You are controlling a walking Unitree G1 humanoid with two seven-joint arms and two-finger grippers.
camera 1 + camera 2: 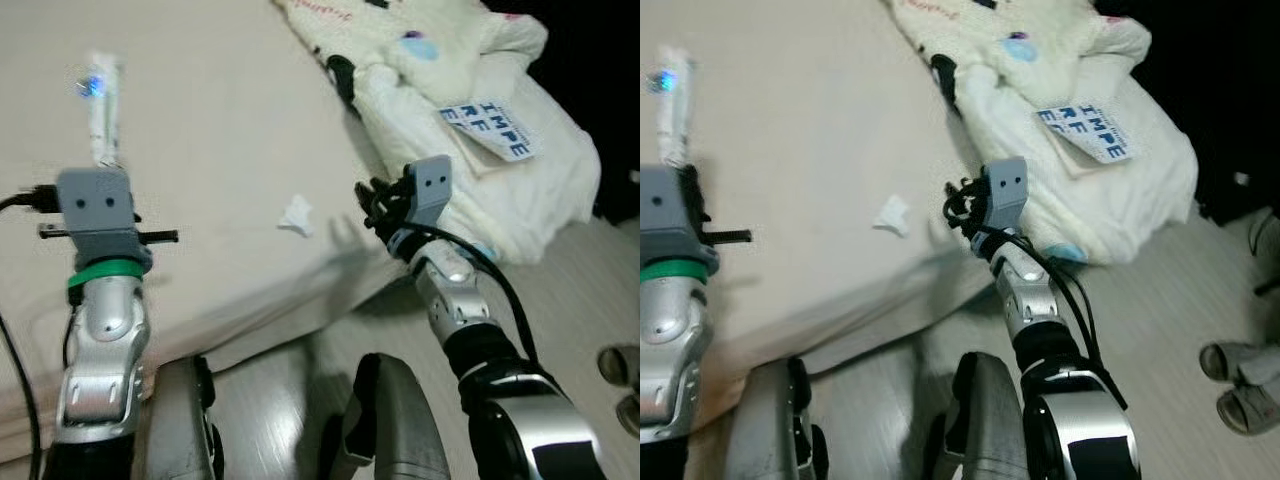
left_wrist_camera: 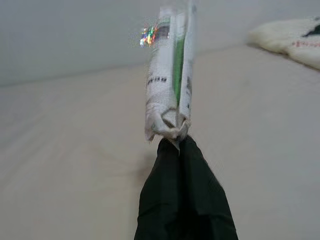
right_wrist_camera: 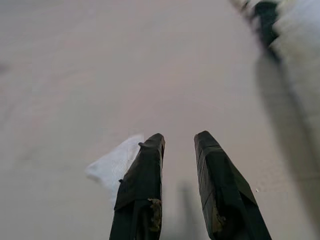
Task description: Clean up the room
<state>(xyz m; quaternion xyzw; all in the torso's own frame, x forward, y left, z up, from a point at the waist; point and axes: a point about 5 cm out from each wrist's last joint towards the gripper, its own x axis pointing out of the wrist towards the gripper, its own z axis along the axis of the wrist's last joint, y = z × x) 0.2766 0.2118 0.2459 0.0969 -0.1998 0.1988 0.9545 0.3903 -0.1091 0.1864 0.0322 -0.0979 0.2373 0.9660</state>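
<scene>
My left gripper [image 2: 176, 142] is shut on the lower end of a white rolled wrapper [image 2: 170, 85] with green print, holding it upright above the beige bed [image 1: 220, 120]. From the head the wrapper [image 1: 103, 100] rises just beyond my left wrist. A small crumpled white tissue [image 1: 297, 215] lies on the sheet near the bed's edge. My right gripper [image 3: 179, 137] stands open a little to the right of the tissue [image 3: 112, 165], low over the sheet, with nothing between its fingers.
A cream blanket [image 1: 470, 110] with a printed label is heaped on the bed's right side and hangs over the edge. Pale wooden floor [image 1: 1170, 300] runs along the bed. A pair of sandals [image 1: 1240, 385] sits on the floor at right.
</scene>
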